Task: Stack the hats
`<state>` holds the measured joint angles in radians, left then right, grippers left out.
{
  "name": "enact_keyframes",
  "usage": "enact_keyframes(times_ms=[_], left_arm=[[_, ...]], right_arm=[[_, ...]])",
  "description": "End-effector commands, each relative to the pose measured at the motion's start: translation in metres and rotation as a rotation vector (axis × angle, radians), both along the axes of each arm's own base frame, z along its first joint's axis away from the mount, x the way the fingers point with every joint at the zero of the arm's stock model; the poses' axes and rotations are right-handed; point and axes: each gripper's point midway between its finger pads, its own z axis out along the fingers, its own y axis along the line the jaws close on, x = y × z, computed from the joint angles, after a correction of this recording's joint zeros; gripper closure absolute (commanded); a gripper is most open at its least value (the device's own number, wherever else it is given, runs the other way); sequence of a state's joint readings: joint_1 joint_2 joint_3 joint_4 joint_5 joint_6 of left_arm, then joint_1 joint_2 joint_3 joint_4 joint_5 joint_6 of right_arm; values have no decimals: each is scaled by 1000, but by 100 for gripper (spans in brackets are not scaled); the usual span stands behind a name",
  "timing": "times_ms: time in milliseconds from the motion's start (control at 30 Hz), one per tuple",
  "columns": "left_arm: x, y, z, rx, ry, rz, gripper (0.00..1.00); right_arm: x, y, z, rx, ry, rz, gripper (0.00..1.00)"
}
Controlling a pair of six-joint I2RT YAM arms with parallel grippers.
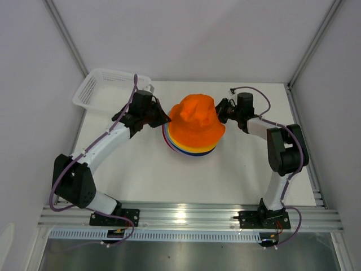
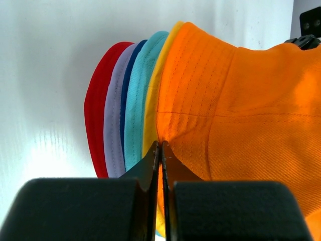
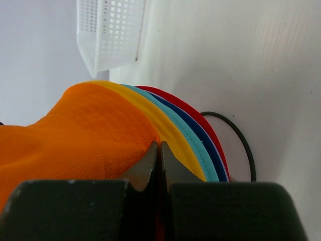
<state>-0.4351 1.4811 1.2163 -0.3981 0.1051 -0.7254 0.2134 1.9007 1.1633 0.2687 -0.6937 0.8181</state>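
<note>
Both clamped on the brim of the orange hat, left fingers and right fingers should pull evenly down onto the stack.

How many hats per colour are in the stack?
orange hat: 1
yellow hat: 1
teal hat: 1
dark blue hat: 1
lilac hat: 1
red hat: 1
Total: 6
</note>
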Motion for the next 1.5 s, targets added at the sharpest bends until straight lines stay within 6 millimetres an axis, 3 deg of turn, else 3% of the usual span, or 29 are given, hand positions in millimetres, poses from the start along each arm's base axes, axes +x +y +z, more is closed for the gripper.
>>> enact_keyframes(times_ms=[0, 67, 300, 367, 400, 433, 467, 533, 567, 633, 667, 700, 733, 767, 800, 833, 933, 1000, 1067, 1100, 1167, 1200, 1333, 1467], left_arm=[[-10, 18, -17, 53, 21, 34, 99], [-14, 22, -23, 65, 19, 37, 99], [-25, 16, -4, 4, -69, -20, 99], [-30, 18, 7, -13, -103, -24, 99], [-32, 18, 10, -18, -114, -24, 99], [-34, 21, 10, -17, -117, -16, 99], [-37, 22, 18, -29, -141, -11, 99], [-43, 26, 12, -40, -134, 5, 99], [-48, 27, 19, -56, -156, 8, 99], [-56, 29, 10, -71, -150, 21, 99], [-59, 31, 16, -83, -173, 24, 98], [-64, 32, 10, -87, -158, 30, 98], [-67, 33, 6, -87, -154, 36, 98], [-70, 34, 2, -86, -153, 36, 98], [-75, 32, 6, -97, -163, 32, 98], [-77, 31, 6, -99, -168, 33, 98], [-86, 29, -2, -95, -160, 35, 99], [-92, 28, -9, -94, -153, 40, 99], [-97, 25, -9, -106, -155, 33, 99], [-99, 26, -17, -90, -149, 46, 99], [-101, 26, -18, -88, -156, 53, 99], [-103, 24, -21, -90, -149, 48, 99], [-106, 21, -28, -89, -136, 49, 99], [-107, 20, -27, -87, -144, 51, 99]], right_arm=[[-16, -2, -33, -79, 33, -22, 100], [-23, -4, -38, -88, 23, -47, 100], [-22, 4, -5, -35, -111, -30, 98], [-20, -1, 1, -73, -95, -38, 84], [-10, -6, 15, -94, -125, -54, 76], [-3, -14, 20, -118, -123, -92, 62], [-1, -27, 26, -133, -96, -118, 54], [11, -44, 48, -137, -95, -182, 36], [10, -54, 54, -144, -75, -202, 33], [17, -76, 74, -144, -100, -258, 25], [12, -85, 71, -158, -60, -280, 24], [8, -95, 88, -156, -84, -311, 22], [7, -102, 92, -168, -83, -341, 18], [1, -106, 94, -165, -61, -362, 17], [-8, -107, 111, -151, -89, -375, 16], [-17, -107, 105, -143, -65, -384, 15], [-41, -92, 122, -56, -97, -399, 13], [-59, -83, 104, -37, -57, -413, 12], [-72, -71, 116, -5, -116, -430, 11], [-81, -68, 100, 1, -82, -444, 10], [-88, -61, 101, 11, -120, -470, 9], [-90, -64, 89, -1, -109, -496, 9], [-92, -62, 82, 58, -136, -520, 11], [-86, -60, 94, 103, -182, -523, 17]])
